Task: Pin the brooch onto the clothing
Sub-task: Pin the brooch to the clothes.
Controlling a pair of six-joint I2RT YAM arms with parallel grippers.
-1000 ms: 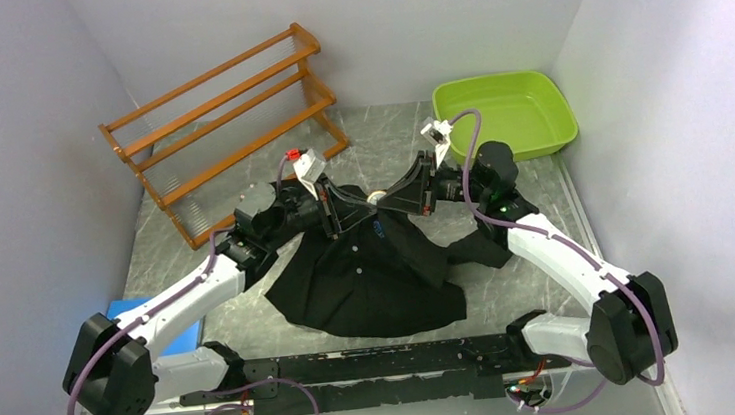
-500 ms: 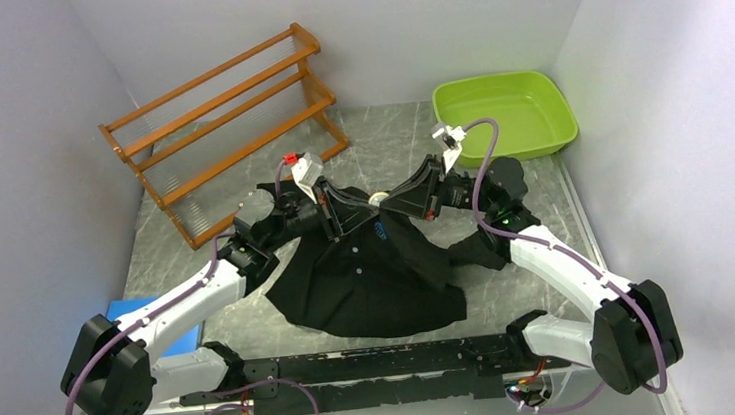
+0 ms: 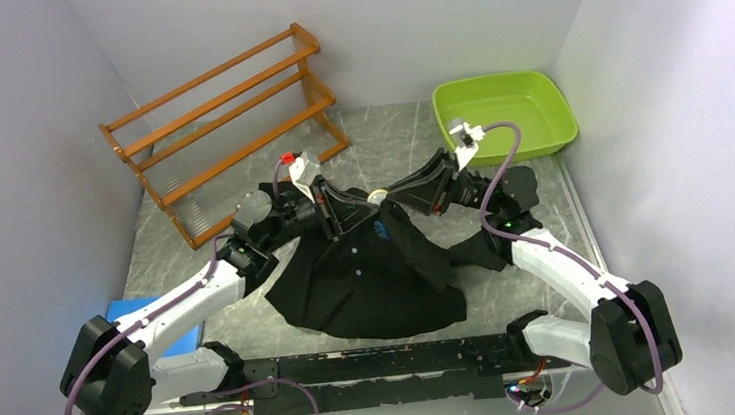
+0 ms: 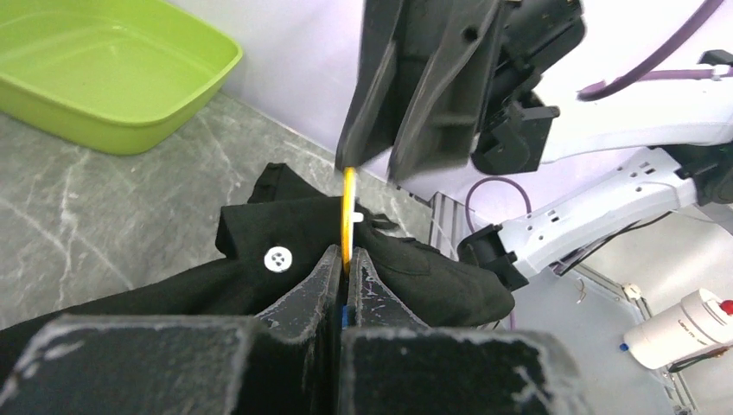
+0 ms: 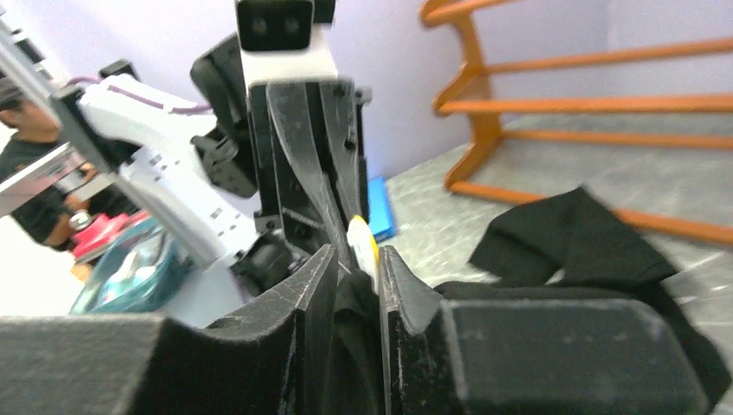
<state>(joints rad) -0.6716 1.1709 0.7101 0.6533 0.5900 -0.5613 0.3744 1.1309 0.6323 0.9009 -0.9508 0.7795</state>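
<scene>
Left wrist view: pinching the yellow brooch (image 4: 348,207) with the pressed-together left gripper (image 4: 346,259), just above the black shirt (image 4: 415,268). Straddling it with the slightly spread right gripper (image 5: 357,258).

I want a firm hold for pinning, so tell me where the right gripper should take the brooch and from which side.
Take the brooch by its upper rim, pads on its two flat faces. It is a thin disc on edge; the left gripper pinches its lower part at the shirt, leaving only the top free. Come from opposite the left gripper.
</scene>
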